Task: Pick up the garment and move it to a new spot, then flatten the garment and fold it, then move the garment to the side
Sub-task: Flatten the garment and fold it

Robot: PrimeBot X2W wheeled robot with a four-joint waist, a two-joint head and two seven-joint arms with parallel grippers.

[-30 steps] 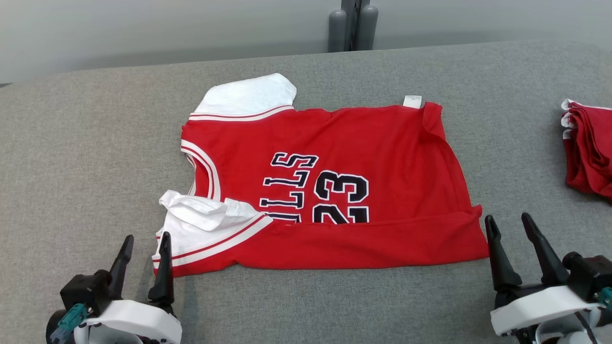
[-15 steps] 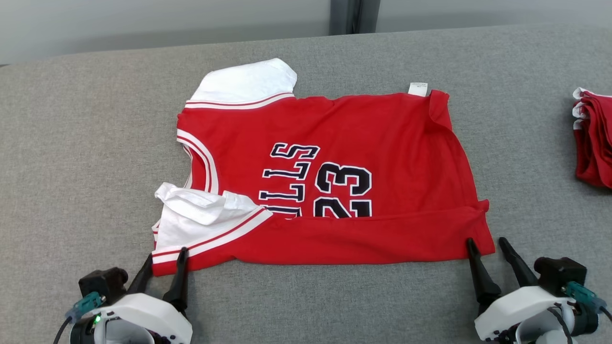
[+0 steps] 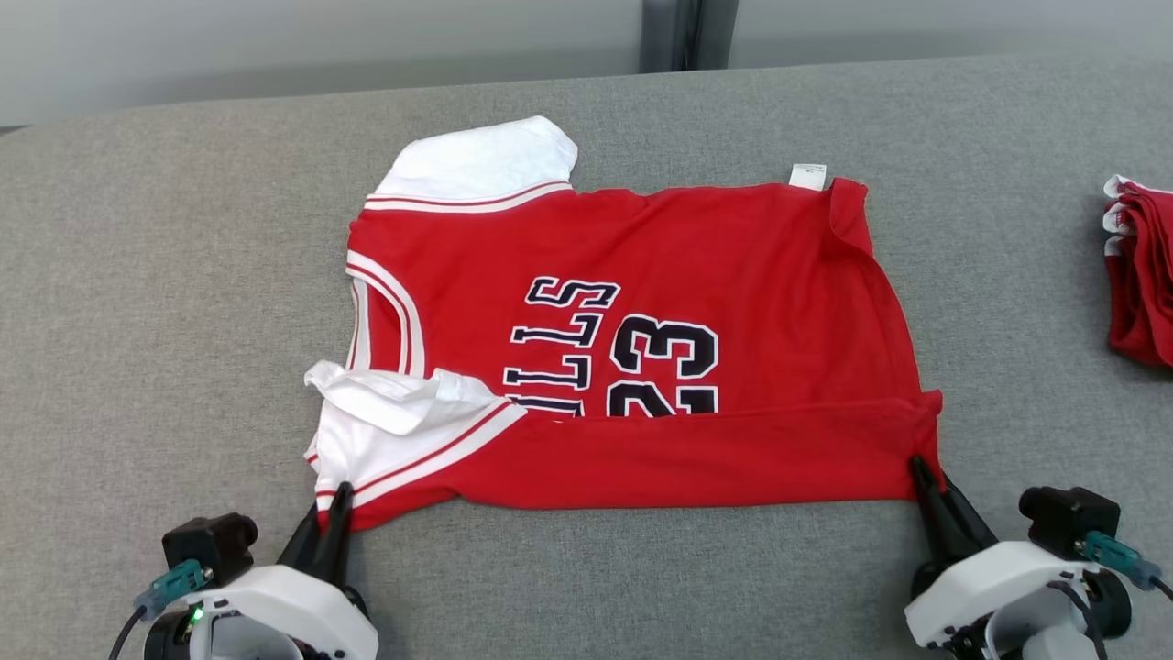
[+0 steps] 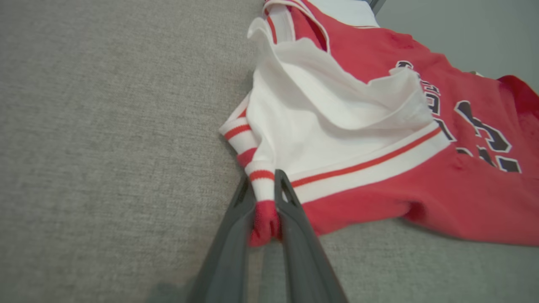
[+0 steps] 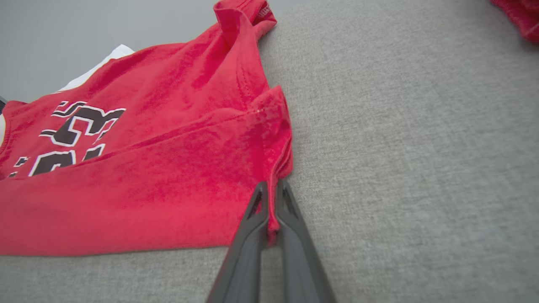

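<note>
Where the red knit jersey (image 3: 660, 275) lies flat across the middle of the coarse grey woven surface (image 3: 165, 275), its near edge is doubled over into a long band. Our left gripper (image 3: 332, 502) pinches the ribbed, white-and-red striped corner between tapered dark fingers. Our right gripper (image 3: 919, 469) is clamped on the thin red hem corner. A crumpled white sleeve (image 3: 394, 403) puckers near our left grip. Folded red cloth (image 3: 1141, 275) sits far right.
</note>
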